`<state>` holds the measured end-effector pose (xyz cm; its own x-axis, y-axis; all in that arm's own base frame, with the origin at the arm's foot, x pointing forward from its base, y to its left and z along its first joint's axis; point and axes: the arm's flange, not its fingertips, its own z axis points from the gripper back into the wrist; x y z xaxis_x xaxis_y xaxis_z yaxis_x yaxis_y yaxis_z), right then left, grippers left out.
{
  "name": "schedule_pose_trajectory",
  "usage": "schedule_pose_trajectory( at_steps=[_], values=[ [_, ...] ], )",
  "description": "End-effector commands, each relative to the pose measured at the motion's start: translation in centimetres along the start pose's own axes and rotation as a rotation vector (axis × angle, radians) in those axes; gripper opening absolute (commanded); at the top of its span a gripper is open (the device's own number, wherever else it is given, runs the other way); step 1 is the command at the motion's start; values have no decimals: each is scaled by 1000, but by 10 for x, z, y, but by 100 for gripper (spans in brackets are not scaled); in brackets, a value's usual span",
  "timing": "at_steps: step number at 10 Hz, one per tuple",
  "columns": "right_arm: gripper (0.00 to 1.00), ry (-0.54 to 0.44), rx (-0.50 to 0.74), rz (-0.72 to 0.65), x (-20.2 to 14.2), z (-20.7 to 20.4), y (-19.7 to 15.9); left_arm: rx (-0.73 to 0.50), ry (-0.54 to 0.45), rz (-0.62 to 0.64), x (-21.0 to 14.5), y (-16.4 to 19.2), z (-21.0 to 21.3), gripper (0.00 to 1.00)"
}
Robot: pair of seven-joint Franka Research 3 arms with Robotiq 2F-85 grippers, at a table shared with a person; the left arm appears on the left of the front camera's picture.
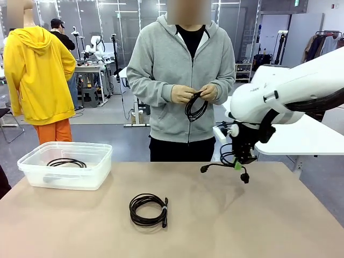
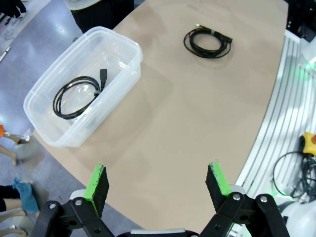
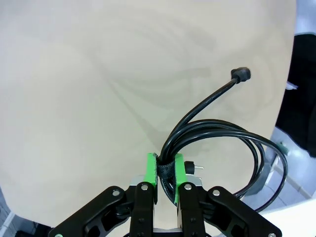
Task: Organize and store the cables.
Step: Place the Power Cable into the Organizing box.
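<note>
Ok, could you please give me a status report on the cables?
Right claw shut on held cable, above table. Left claw open, empty. Binned cable stored; loose cable mid-table; person's hands hold another cable.

Tan table (image 1: 269, 215) up front, smooth and rounded at the edge. Across it stands a person in a grey zip hoodie (image 1: 180, 70) over a black top, facing us. Off to the left, a mannequin in a yellow hoodie (image 1: 37, 75) and orange trousers (image 1: 52, 130), back turned. Behind them a cluttered workbench (image 1: 91, 69) on the grey floor (image 1: 107, 113). On the right, a white table (image 1: 306, 137), and far back a rack of hanging coats (image 1: 322, 45). Beyond the table's rim, a yellow and red knob (image 2: 309, 143).
</note>
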<state>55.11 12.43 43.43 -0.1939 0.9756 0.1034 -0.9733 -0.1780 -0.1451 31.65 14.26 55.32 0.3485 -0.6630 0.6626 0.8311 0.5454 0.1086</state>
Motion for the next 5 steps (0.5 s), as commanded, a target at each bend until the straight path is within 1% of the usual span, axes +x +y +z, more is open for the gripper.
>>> schedule_pose_trajectory(
  at_steps=[1,3,5],
  values=[
    [0,30,30,9,22,-4,-11,-10,-15,-18,-1,-2,0,100],
    [0,13,45,53,46,-10,-11,-10,-15,-18,-1,-2,0,100],
    [0,-27,57,84,78,-20,-7,-10,-15,-18,-1,-2,0,100]
  ],
)
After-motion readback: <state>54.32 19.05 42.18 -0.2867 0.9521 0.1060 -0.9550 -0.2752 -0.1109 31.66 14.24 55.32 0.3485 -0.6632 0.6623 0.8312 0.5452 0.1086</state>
